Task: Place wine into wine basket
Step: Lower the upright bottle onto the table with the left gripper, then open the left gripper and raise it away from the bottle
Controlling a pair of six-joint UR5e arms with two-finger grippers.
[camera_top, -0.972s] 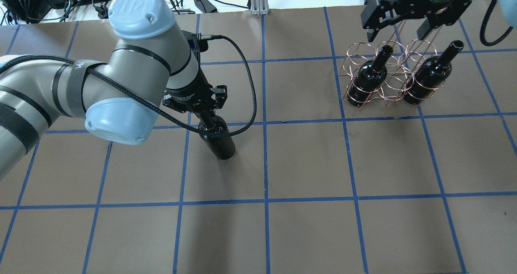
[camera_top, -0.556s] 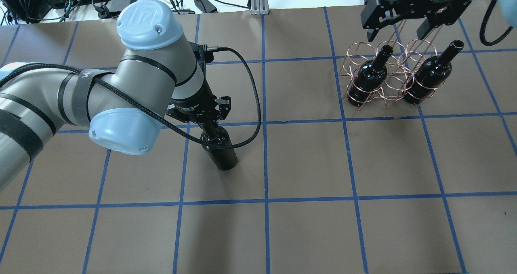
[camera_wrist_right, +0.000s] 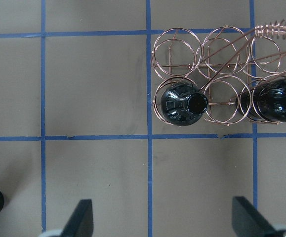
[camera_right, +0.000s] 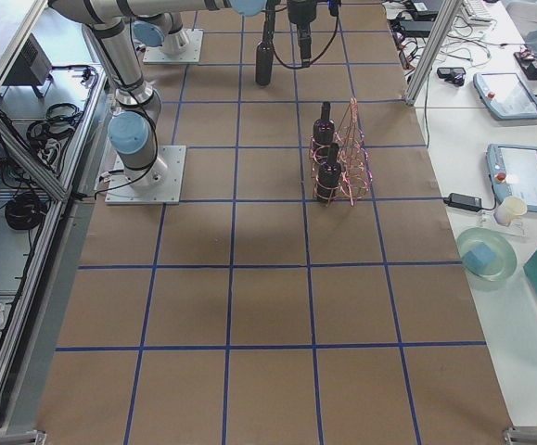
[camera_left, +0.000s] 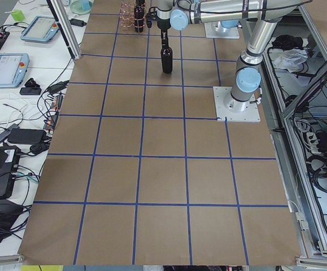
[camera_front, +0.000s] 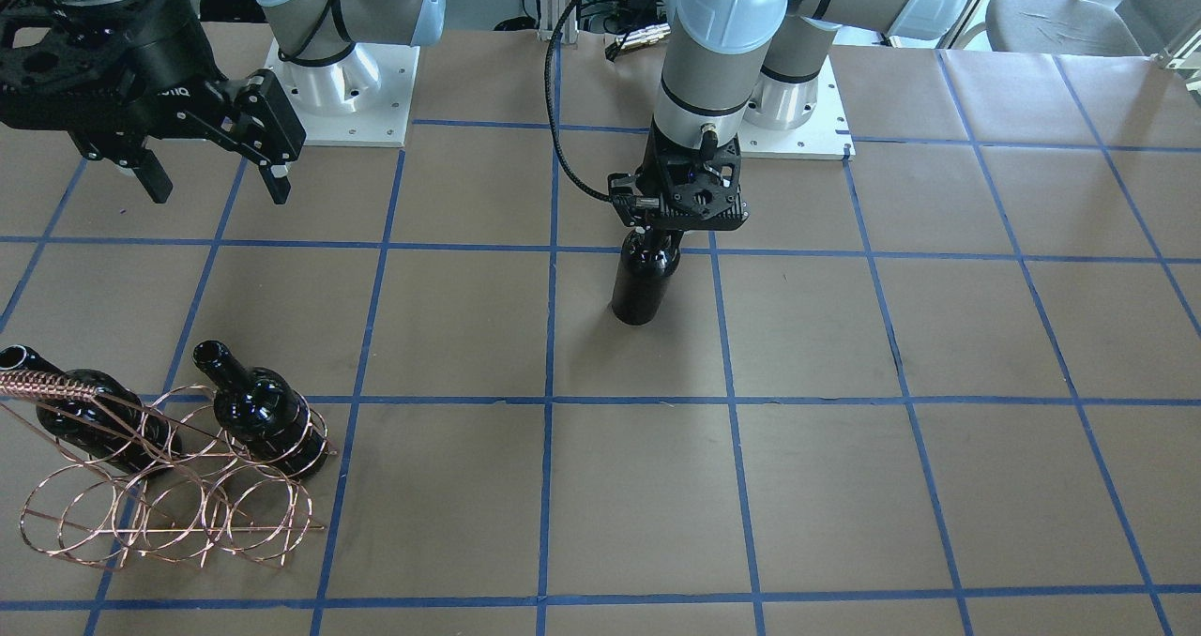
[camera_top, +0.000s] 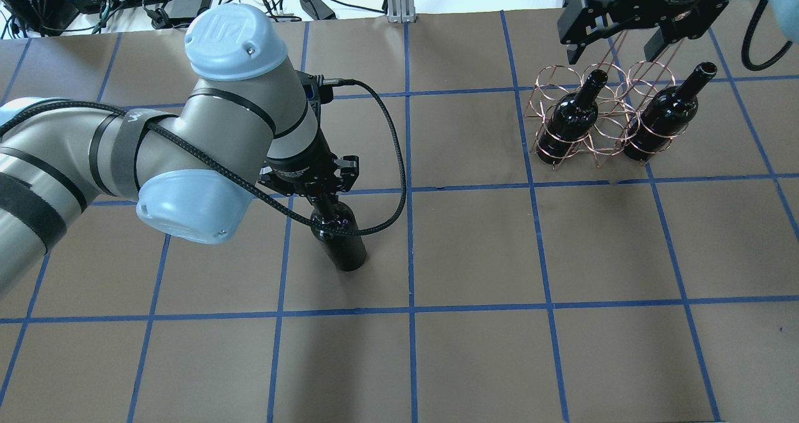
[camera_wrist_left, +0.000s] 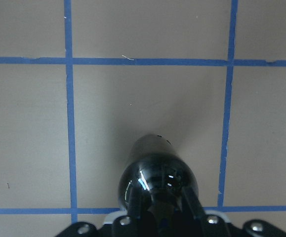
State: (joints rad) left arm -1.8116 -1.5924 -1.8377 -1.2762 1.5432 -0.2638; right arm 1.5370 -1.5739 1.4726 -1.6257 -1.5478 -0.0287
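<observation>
- Upright on table (camera_top: 474, 360), near the middle: wine (camera_top: 340, 239), neck inside left gripper (camera_top: 319, 189).
- Well apart, toward robot's right: wine basket (camera_top: 599, 120).
- In both end hoops, robot-side row: two bottles (camera_top: 565, 123).

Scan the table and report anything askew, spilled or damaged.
Nothing stands out. Two bottles stand upright in the wine basket hoops. The third bottle is upright, gripped at its neck by the left end effector. The right end effector hangs open near the basket. No spill or breakage shows.
</observation>
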